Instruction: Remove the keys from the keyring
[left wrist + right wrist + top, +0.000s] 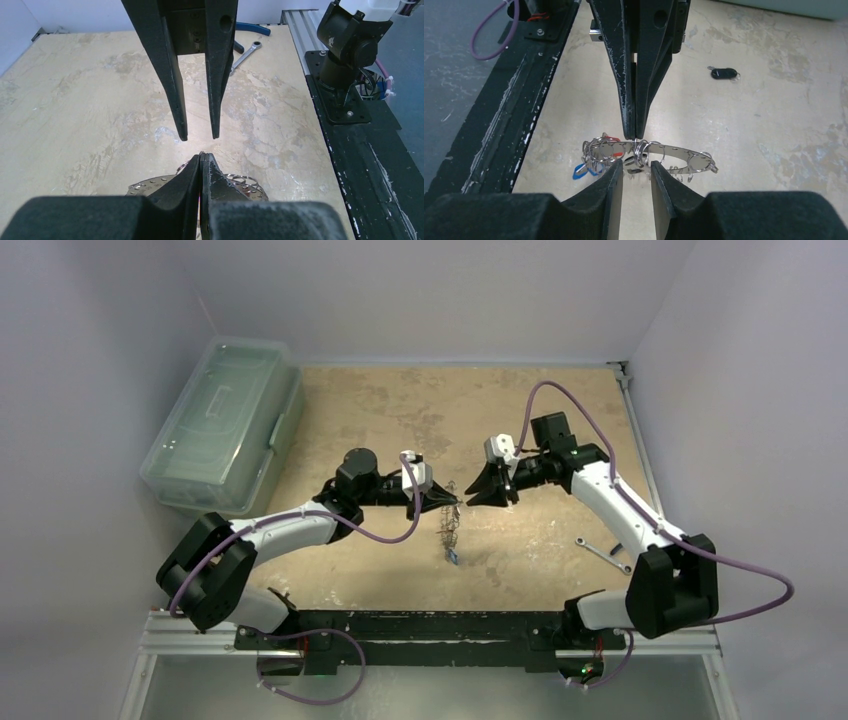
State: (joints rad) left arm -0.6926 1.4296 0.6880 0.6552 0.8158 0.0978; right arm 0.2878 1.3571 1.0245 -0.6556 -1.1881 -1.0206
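The left gripper [634, 134] pinches the keyring [676, 151] to hold it up; the keys [595, 159] hang just before the half-open, empty right gripper [635, 169].

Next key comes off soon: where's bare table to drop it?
Free: far-right table toward the wall; near strip between keyring and base rail. Crowded: centre where left fingers and right fingers meet; spanner at right.

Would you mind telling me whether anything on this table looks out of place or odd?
One small thing: a black fob lies alone on the table, well apart from the keyring that the left claw pinches. It was possibly taken off the ring. Nothing looks spilled or damaged.
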